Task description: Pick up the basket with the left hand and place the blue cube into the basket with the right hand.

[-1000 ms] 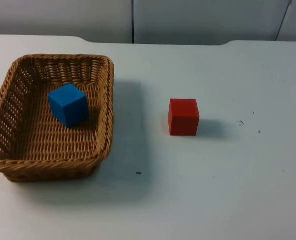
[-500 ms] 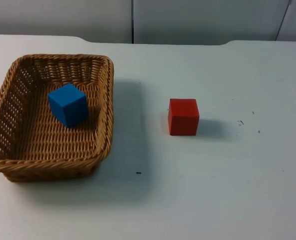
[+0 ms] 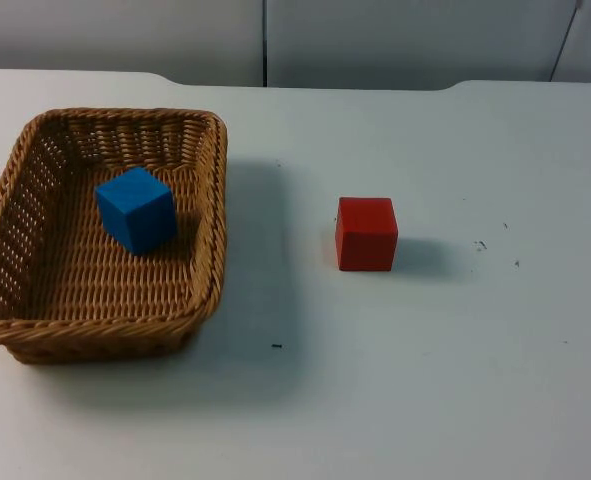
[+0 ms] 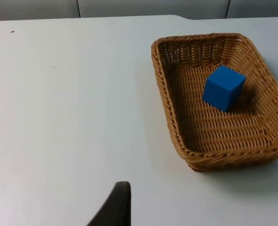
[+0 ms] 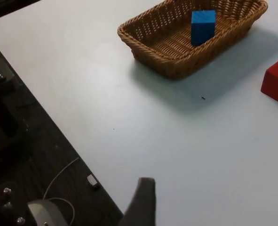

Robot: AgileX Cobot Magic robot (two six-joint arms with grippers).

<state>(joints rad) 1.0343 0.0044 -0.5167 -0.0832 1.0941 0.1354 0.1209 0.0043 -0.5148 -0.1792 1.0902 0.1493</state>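
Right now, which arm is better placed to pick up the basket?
Left, probably: the woven wicker basket, already holding the blue cube, looks nearer in the left wrist view than in the right wrist view, where the red cube sits beside it.

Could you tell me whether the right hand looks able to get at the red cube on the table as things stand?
Probably yes. The red cube stands alone on the white table, apart from the basket that holds the blue cube, with nothing lying over or beside it, so the way down to it looks free.
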